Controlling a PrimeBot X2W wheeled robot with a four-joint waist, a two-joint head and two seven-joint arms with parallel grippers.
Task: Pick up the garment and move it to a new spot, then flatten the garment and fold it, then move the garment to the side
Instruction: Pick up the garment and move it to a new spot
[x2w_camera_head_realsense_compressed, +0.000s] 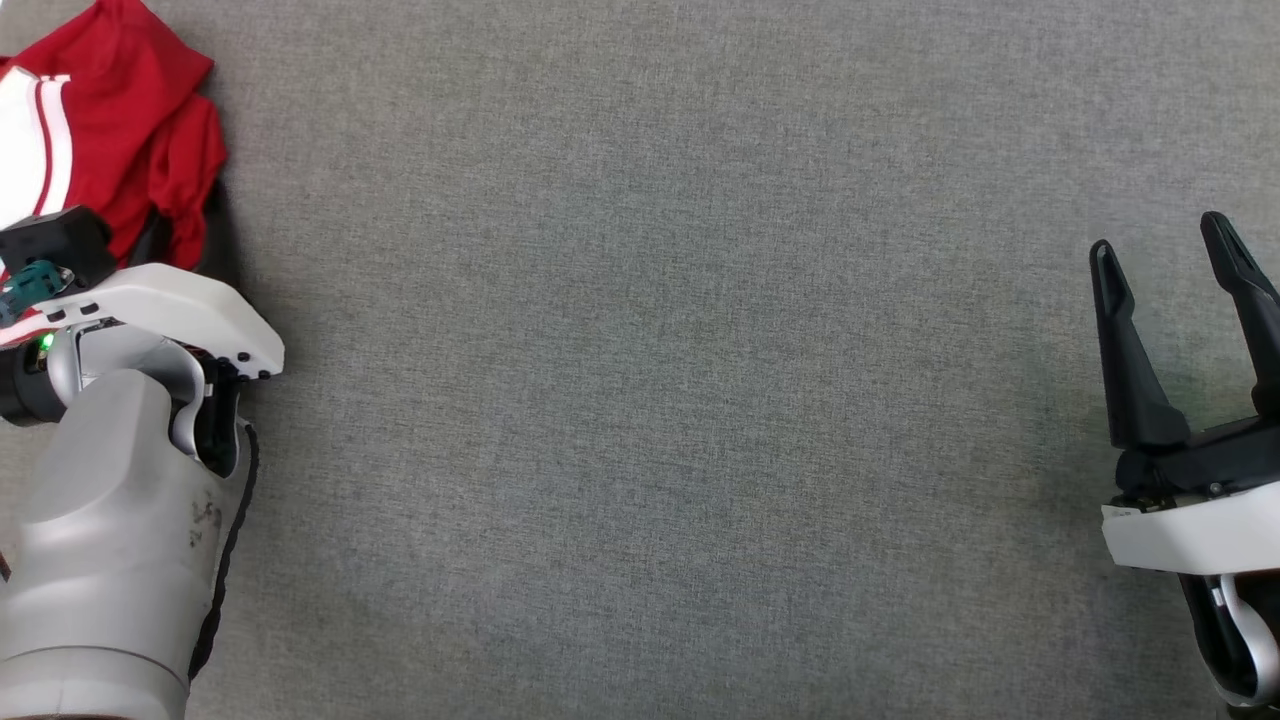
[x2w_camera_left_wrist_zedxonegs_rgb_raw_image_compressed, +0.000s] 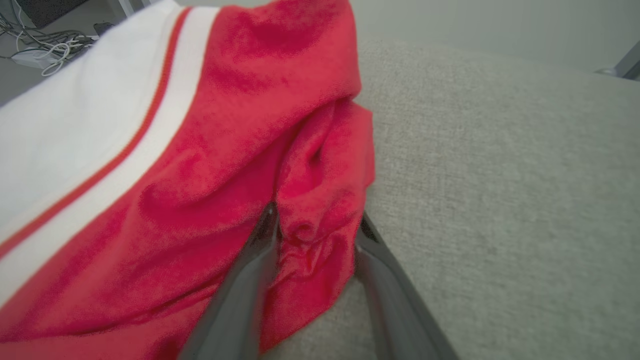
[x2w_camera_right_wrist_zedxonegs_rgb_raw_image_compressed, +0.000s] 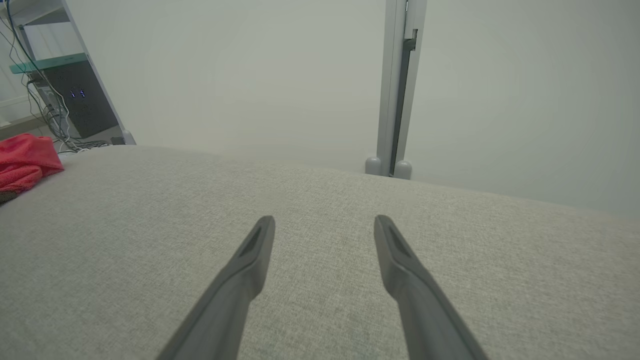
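The garment (x2w_camera_head_realsense_compressed: 120, 130) is red with a white panel and red stripe, bunched at the table's far left corner. In the left wrist view the garment (x2w_camera_left_wrist_zedxonegs_rgb_raw_image_compressed: 225, 125) lies close up, and my left gripper (x2w_camera_left_wrist_zedxonegs_rgb_raw_image_compressed: 315, 220) has its two fingers partly open on either side of a hanging red fold that fills the gap between them. In the head view the pale left wrist (x2w_camera_head_realsense_compressed: 150, 310) partly covers those fingers. My right gripper (x2w_camera_head_realsense_compressed: 1158, 240) stands open at the right edge, with nothing between its fingers (x2w_camera_right_wrist_zedxonegs_rgb_raw_image_compressed: 325, 220). A red corner of the garment (x2w_camera_right_wrist_zedxonegs_rgb_raw_image_compressed: 25, 155) appears far to its left.
A grey fabric-covered table (x2w_camera_head_realsense_compressed: 650, 400) spreads across the middle between the two arms. Beyond its far edge are a pale wall, a metal post (x2w_camera_right_wrist_zedxonegs_rgb_raw_image_compressed: 395, 100), and a rack with cables (x2w_camera_right_wrist_zedxonegs_rgb_raw_image_compressed: 65, 100) at the left.
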